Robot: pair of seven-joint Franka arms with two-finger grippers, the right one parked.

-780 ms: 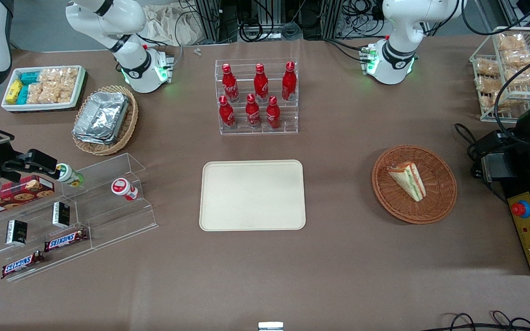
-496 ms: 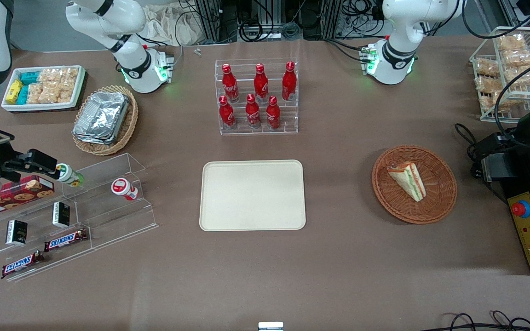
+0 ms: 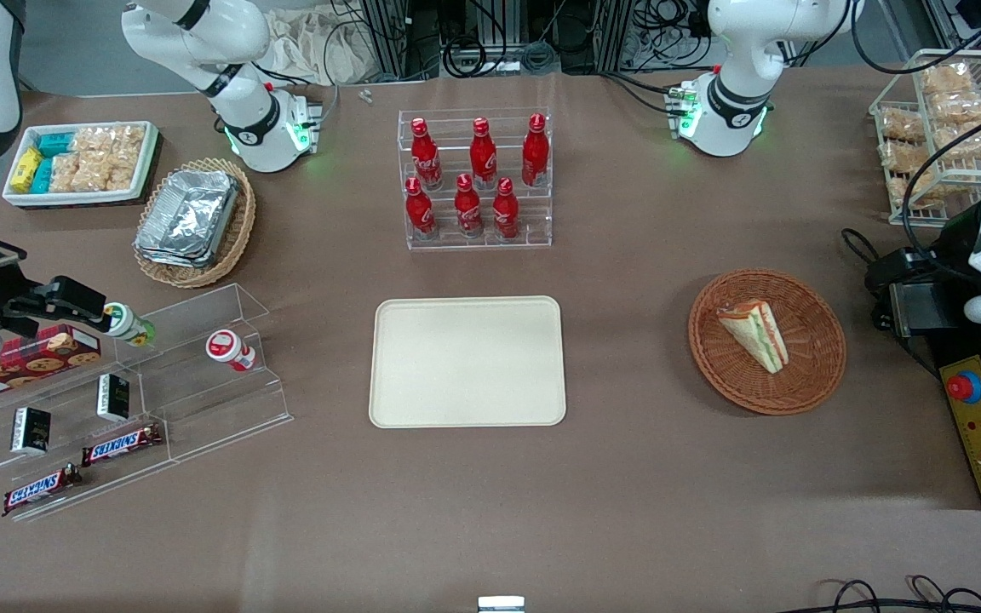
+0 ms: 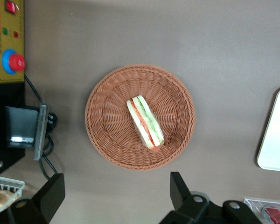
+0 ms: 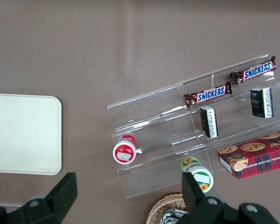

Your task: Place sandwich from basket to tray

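Sitting in one basket: one sandwich; gripper hovering above the basket, fingers spread wide, gripping nothing; one tray lying apart.

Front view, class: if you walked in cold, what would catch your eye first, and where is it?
Likely the six red bottles on their clear stepped rack, farther from the camera than the cream tray. Next, the sandwich lying in the reddish-brown basket, beside the tray toward the working arm's end. The open pincer hangs above the table next to that basket, holding nothing.
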